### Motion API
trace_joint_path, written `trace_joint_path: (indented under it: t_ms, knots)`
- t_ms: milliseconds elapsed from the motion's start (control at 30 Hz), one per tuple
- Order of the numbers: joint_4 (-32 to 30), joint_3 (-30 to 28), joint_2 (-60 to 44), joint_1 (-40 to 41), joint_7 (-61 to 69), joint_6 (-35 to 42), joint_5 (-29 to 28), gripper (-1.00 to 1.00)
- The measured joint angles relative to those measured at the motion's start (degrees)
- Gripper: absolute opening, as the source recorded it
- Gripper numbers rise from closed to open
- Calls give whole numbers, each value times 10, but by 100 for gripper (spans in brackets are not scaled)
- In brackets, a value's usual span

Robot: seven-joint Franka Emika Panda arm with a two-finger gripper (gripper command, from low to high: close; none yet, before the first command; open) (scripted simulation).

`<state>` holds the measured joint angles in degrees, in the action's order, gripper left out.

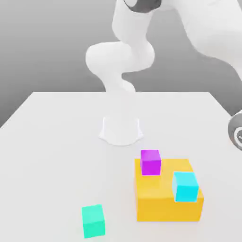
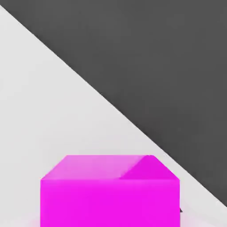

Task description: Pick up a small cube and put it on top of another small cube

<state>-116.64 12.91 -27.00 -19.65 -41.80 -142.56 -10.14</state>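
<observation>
- A green cube sits alone on the white tabletop close to its near edge, off toward the exterior view's left of the other blocks and well apart from them.
- A large orange block rests on the tabletop near the same edge, toward the exterior view's right.
- A cyan cube stands on the orange block's top near its front corner on the exterior view's right.
- A magenta cube stands on the orange block's top at the back edge, toward the exterior view's left, apart from the cyan cube.
- In the hand view a magenta cube appears close up on a white surface whose edge runs diagonally against a dark background.
- Beyond the blocks, the arm's white base is planted on the middle of the tabletop, and the white arm rises and curves over toward the exterior view's right.
- A rounded grey part of the arm shows near the tabletop's edge on the exterior view's right.
- Whether the gripper's fingers are spread or closed, I cannot tell.
</observation>
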Motion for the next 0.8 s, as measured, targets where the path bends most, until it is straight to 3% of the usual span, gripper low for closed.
trace_joint_path:
  t_ms: [533,667,700,800]
  knots:
    - [-254,-24,338,91,236,73,118,-100]
    - [-287,-24,298,96,240,0,112,-100]
    - [-292,-25,284,95,238,-18,108,100]
    - [-292,-25,284,96,238,-18,108,100]
